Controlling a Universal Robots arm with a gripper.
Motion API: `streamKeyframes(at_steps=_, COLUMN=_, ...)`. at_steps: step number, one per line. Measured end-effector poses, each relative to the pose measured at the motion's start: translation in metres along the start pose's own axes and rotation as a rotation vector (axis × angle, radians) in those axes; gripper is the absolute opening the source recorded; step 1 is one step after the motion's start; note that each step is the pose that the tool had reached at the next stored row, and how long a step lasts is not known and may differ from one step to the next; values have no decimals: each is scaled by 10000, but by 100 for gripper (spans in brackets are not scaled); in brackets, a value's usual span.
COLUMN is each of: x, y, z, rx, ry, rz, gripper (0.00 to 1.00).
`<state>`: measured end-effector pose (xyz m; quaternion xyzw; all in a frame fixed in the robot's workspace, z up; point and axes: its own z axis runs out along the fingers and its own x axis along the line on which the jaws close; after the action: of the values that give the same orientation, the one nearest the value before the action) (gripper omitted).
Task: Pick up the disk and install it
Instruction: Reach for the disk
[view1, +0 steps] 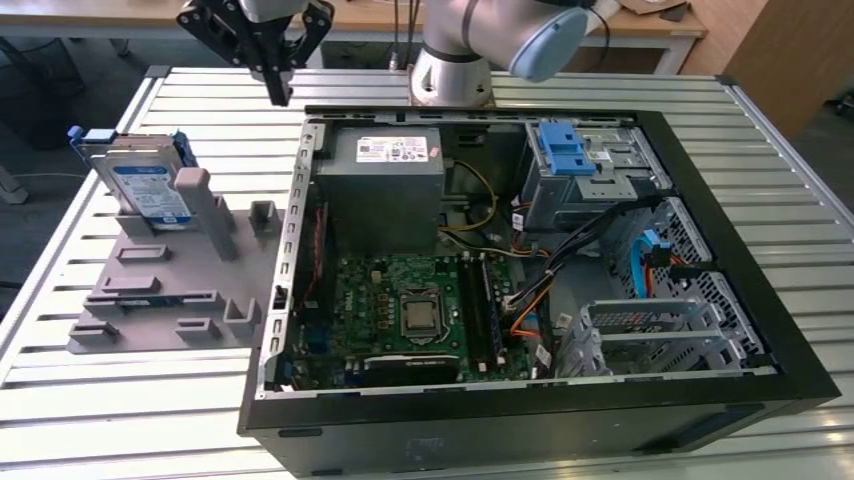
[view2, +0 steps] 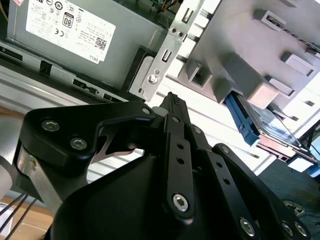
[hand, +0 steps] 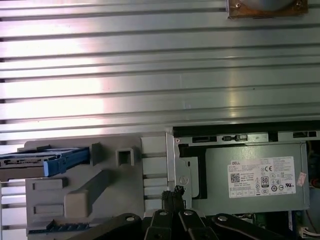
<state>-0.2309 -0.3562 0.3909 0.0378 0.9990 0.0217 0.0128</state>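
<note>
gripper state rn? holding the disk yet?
Gripper: closed, holding nothing. The disk stands upright in the grey fixture, apart from the gripper.

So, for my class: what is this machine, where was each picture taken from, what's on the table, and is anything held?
It is one robot arm ending in a gripper, a two-fingered claw. The exterior view comes from a camera off the arm. Both wrist views come from cameras riding near its wrist, looking past the claw. On the slatted metal table sit an open computer case and a grey holder with the disk standing upright in it. The gripper is shut and holds nothing.
</note>
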Motion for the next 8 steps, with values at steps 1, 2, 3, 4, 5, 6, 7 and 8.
streamKeyframes(at_steps=1, x=18, y=5, z=0, rx=0, ry=1, rz=0, gripper=11)
streamKeyframes(at_steps=2, x=36, y=11, z=0, rx=0, ry=1, rz=2, gripper=11)
streamKeyframes(at_steps=3, x=54, y=16, z=0, rx=1, ry=2, rz=2, gripper=11)
streamKeyframes(at_steps=4, x=71, y=21, z=1, rx=0, ry=1, rz=2, gripper=11)
streamKeyframes(at_steps=5, x=91, y=27, z=1, rx=0, ry=2, rz=1, gripper=11)
streamKeyframes(at_steps=6, x=109, y=32, z=1, rx=0, ry=2, rz=0, gripper=11)
streamKeyframes(at_steps=7, x=127, y=36, z=2, rx=0, ry=3, rz=0, gripper=11)
streamKeyframes(at_steps=8, x=145, y=41, z=2, rx=1, ry=4, rz=0, gripper=11)
